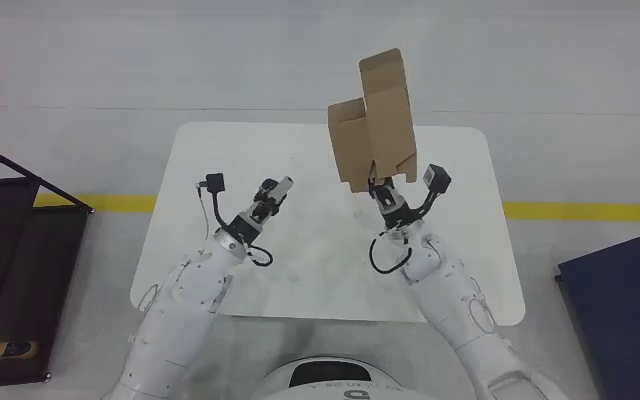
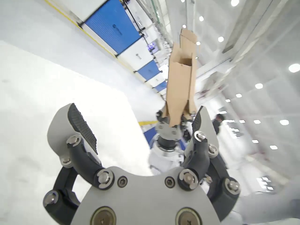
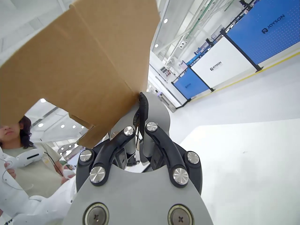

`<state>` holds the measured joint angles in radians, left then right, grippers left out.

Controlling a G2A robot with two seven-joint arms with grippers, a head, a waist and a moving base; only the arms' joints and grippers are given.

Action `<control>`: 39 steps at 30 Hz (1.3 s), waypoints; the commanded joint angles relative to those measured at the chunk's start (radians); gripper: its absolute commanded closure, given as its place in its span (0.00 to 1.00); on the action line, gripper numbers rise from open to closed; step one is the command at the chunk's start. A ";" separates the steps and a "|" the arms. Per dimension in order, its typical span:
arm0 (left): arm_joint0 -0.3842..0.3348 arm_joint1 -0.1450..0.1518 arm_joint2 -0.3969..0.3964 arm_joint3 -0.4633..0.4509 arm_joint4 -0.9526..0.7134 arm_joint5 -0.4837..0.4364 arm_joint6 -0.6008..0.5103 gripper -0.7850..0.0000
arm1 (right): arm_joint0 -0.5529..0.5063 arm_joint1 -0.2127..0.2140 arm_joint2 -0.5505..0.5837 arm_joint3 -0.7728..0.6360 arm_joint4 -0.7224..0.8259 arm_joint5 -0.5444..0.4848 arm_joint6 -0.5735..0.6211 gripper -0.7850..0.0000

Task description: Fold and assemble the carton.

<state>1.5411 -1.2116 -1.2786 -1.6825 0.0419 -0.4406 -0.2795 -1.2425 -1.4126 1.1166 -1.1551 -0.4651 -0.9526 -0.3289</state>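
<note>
Carton [image 1: 375, 120] is being held upright in the air by the right gripper [image 1: 383, 187], which is being kept clenched on its bottom edge, over the far right part of the table [image 1: 300, 270] in the top view. Its upper end is being seen past the table's far edge, and one tall flap is being carried above the open mouth. The left gripper [image 1: 275, 192] is being held released, grasping nothing, well apart from the carton, with a bare stretch of tabletop being left between the two grippers. In the left wrist view, the left gripper [image 2: 138, 113] is being shown with its fingers spread wide. The carton [image 2: 179, 87] is being seen beyond it as a narrow open tube, its bottom flaps [image 2: 174, 115] being splayed around the right gripper [image 2: 172, 127], and a rounded corner of the table [image 2: 46, 94] is being shown nearby. In the right wrist view, the right gripper [image 3: 141, 99] is being shown pinched tight on a lower edge of the carton [image 3: 89, 59], and the table [image 3: 234, 165] is being shown below with its far edge in sight.
</note>
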 commanded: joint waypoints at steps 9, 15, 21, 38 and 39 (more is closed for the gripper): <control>-0.062 -0.005 0.049 0.042 -0.081 0.004 -0.104 0.13 | 0.045 -0.028 -0.052 0.089 -0.040 -0.017 -0.040 1.00; -0.091 -0.011 0.069 0.062 -0.093 -0.004 -0.087 0.38 | 0.036 -0.031 -0.067 0.081 -0.002 -0.027 0.020 1.00; -0.108 -0.016 0.090 0.076 -0.078 -0.035 -0.080 0.45 | 0.018 -0.030 -0.083 0.043 0.090 -0.053 0.109 1.00; -0.104 -0.017 0.087 0.082 -0.098 -0.109 -0.077 1.00 | 0.001 -0.019 -0.084 0.000 0.249 -0.034 0.295 1.00; -0.103 -0.017 0.086 0.082 -0.098 -0.110 -0.078 1.00 | 0.002 -0.019 -0.083 0.001 0.250 -0.032 0.298 1.00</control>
<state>1.4376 -1.2290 -1.1916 -1.6004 -0.0558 -0.5495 -0.3572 -1.2412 -1.4318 1.0326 -1.1554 -0.2155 -0.9864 -0.0332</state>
